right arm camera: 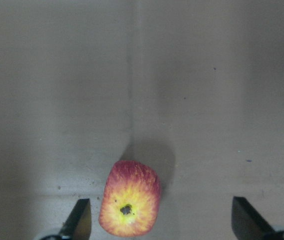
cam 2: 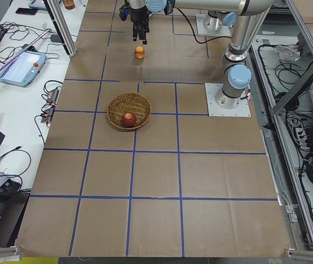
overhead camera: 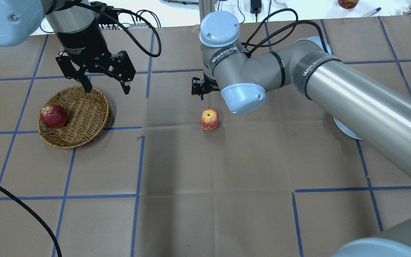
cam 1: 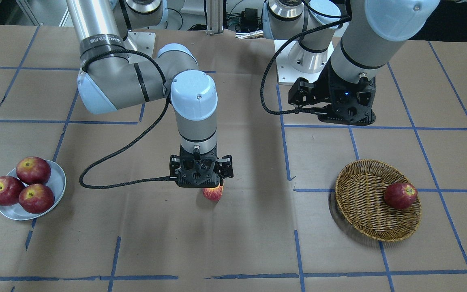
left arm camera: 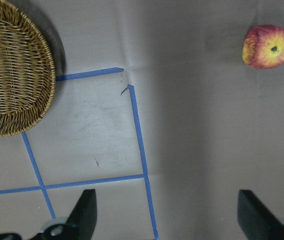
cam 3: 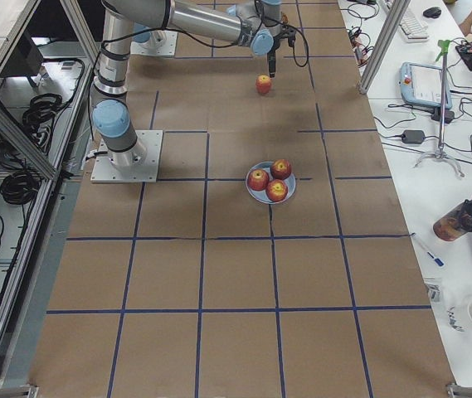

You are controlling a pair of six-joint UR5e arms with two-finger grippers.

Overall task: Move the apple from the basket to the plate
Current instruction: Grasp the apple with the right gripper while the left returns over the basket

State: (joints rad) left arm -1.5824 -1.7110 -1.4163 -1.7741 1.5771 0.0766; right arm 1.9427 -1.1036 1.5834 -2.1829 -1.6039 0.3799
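Observation:
The yellow-streaked apple [overhead camera: 209,119] lies on the brown paper at mid-table, outside the basket, stem hollow up. My right gripper [right arm camera: 162,222] hovers over it, open and empty; in the right wrist view the apple [right arm camera: 130,205] sits near one finger [right arm camera: 79,222]. In the front view the gripper body hides most of the apple [cam 1: 213,193]. The wicker basket [overhead camera: 84,114] holds a dark red apple [overhead camera: 53,116]. My left gripper [overhead camera: 107,90] is open and empty above the brown paper beside the basket. The plate [cam 1: 57,182] carries three red apples.
In the overhead view my right arm hides most of the plate [overhead camera: 344,130]. Blue tape lines [overhead camera: 139,157] grid the brown paper. The left wrist view shows the basket [left arm camera: 12,75] at upper left and the apple [left arm camera: 267,47] at upper right.

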